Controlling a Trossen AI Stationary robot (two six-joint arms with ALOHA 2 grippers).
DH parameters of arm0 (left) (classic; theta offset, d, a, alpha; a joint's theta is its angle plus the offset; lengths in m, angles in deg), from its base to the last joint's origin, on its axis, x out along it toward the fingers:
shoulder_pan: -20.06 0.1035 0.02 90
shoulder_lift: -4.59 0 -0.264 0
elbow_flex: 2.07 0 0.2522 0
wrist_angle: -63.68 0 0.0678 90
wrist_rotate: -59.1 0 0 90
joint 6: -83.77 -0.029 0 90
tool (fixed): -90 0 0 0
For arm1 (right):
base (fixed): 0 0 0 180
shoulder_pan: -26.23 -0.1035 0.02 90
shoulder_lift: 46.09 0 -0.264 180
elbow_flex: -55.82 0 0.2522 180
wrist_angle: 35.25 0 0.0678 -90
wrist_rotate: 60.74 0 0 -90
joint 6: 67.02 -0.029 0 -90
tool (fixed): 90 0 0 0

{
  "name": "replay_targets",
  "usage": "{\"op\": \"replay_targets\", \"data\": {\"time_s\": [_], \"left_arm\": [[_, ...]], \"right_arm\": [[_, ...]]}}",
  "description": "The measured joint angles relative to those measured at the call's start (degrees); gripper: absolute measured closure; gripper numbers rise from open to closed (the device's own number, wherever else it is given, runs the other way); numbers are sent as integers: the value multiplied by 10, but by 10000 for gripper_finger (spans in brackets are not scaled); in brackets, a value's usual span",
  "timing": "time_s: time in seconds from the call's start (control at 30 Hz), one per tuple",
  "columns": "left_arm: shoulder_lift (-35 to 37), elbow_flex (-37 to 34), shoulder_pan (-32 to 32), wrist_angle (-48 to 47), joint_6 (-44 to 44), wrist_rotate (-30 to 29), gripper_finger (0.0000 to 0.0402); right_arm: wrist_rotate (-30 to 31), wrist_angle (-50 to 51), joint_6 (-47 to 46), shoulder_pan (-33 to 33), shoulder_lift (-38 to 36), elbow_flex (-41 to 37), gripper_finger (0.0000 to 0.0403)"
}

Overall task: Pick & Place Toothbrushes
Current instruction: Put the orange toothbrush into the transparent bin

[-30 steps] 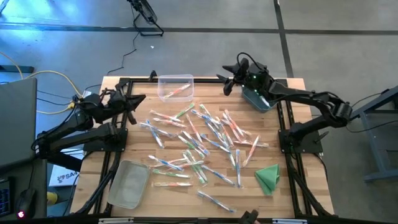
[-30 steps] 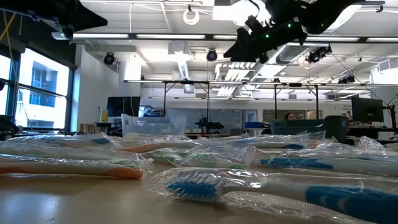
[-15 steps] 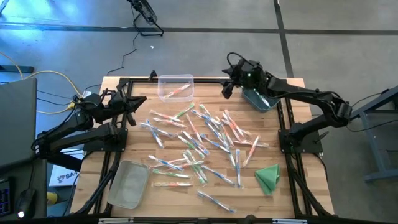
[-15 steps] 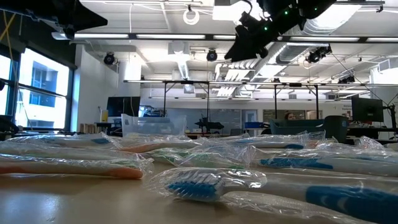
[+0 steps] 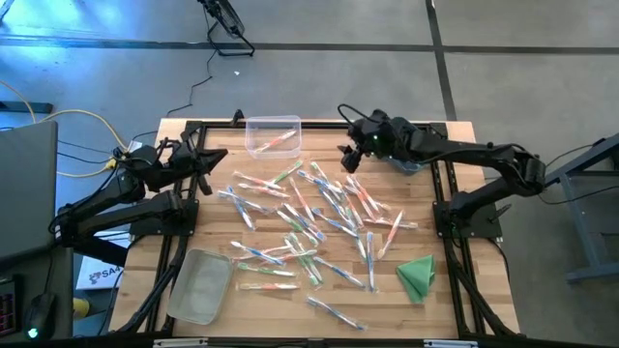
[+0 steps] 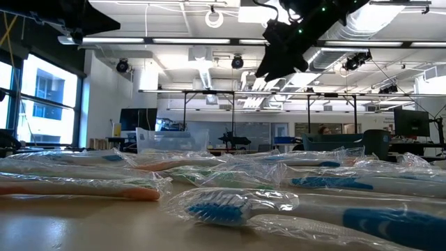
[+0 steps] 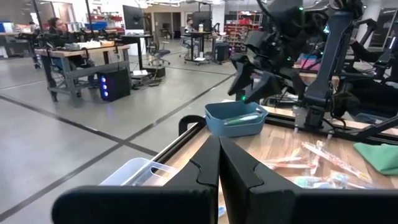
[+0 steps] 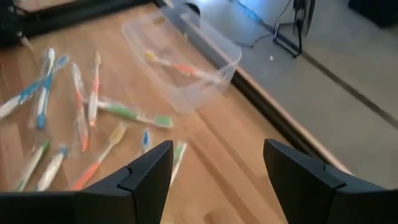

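Dozens of toothbrushes (image 5: 311, 217), each in a clear wrapper, lay scattered across the middle of the wooden table (image 5: 193, 227), seen from straight above. They were thin and whitish with orange, green or blue accents.

My right pincer (image 5: 350, 153) hung in the air over the table, at about one o'clock from the pile's centre. Its two dark fingers (image 8: 147, 176) stood wide apart and held nothing. Between them, in my right wrist view, I looked down on bare wood and a few loose brushes.

A clear bin (image 5: 273, 134) sat at twelve o'clock from the pile, near the table's far edge, with one orange-accented toothbrush (image 5: 279, 142) lying inside. A blue bin (image 7: 236, 117) sat at about two o'clock, partly hidden under my right arm from above. My left wrist view showed a pale green-tinted brush lying in it.

My left pincer (image 5: 206, 159) waited near the table's edge at about ten o'clock, its fingers (image 7: 205, 168) pressed together and empty.

Another clear bin (image 5: 199, 285) lay at about eight o'clock from the pile, and I could not tell what it held. A folded green cloth (image 5: 417, 275) lay at about four o'clock.

From table height, a blue-bristled brush head (image 6: 216, 206) in crinkled plastic filled the foreground.
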Motion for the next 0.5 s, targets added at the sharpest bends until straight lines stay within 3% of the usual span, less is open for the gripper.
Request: {"op": "replay_targets", "data": {"time_s": [0.27, 0.5], "left_arm": [[0, 0, 0, 0, 0, -9, 401], [0, 0, 0, 0, 0, -9, 401]], "right_arm": [[-31, 76, -9, -10, 7, 0, 160], [-47, 147, -106, -9, 15, 0, 160]]}}
